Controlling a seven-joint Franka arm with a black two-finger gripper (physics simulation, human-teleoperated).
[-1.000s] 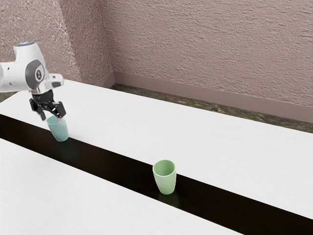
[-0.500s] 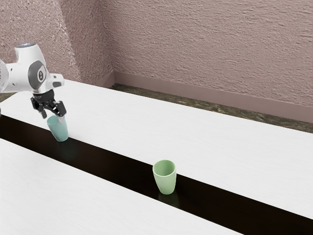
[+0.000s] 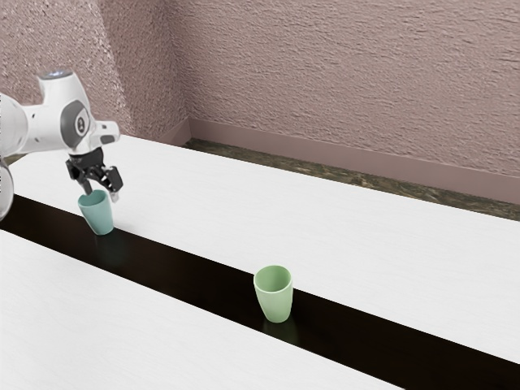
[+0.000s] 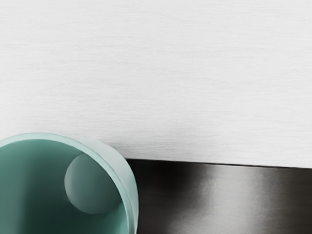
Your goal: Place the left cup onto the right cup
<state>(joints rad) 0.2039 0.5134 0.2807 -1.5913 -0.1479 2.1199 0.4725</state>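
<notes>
Teal cup [image 3: 97, 214]: the left one of the pair, standing on the dark strip [image 3: 187, 268] that runs across the white table [image 3: 284, 211], toward the exterior view's left. It is mouth up, and its body looks slightly tilted.

Green cup [image 3: 273, 294]: the right one, upright on the same dark strip, well apart from the teal cup, toward the exterior view's right. Nothing is touching it.

Gripper [image 3: 97, 192]: black, two fingers, pointing down just over the teal cup's mouth. I read the fingers as spread apart, with their tips about level with the rim. I see no grip on the cup and nothing carried.

Arm [image 3: 57, 122]: white, coming in from the exterior view's left.

From the wrist camera I look down into the teal cup [image 4: 58, 195]. Its round bottom shows inside, and one side of the rim lies over the edge where the white surface meets the dark strip.

Wall [image 3: 341, 73]: rough and pinkish, behind the table.
</notes>
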